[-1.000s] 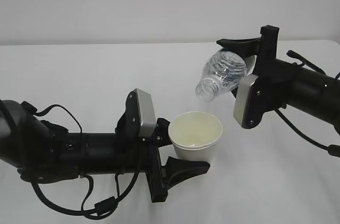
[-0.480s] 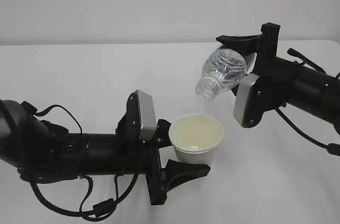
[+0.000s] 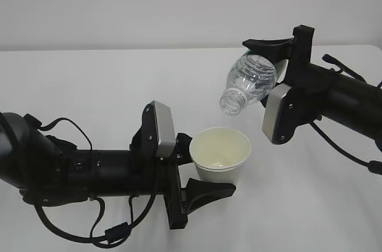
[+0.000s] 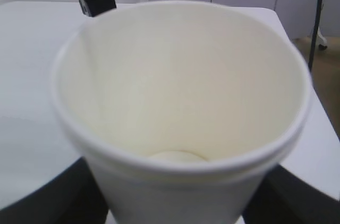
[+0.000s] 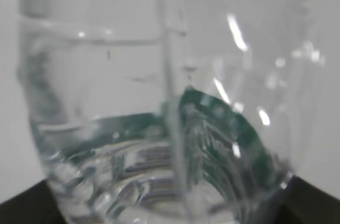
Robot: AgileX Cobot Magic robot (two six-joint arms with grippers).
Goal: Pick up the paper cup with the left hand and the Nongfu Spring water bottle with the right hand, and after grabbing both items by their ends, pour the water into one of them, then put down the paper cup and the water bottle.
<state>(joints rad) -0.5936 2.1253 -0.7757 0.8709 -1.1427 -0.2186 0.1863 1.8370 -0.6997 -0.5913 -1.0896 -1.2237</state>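
The white paper cup (image 3: 221,153) stands upright off the table, with my left gripper (image 3: 202,167) shut on its lower wall. In the left wrist view the paper cup (image 4: 180,102) fills the frame, and black fingers (image 4: 42,203) flank its base. A small pale patch shows at its bottom; I cannot tell how much water is there. The clear Nongfu Spring water bottle (image 3: 250,80) hangs above and right of the cup, tilted with its open mouth down-left. My right gripper (image 3: 270,68) is shut on the bottle's base end. The bottle (image 5: 159,128) and its green label (image 5: 223,128) fill the right wrist view. No stream shows.
The white table (image 3: 89,85) spreads under both arms, its far edge meeting a plain grey wall. A loose cable (image 3: 349,153) dangles below the right arm. Cables (image 3: 77,231) loop under the left arm near the front edge.
The bottle's mouth has stayed at about the same height over the cup. The cup and the left arm have barely moved.
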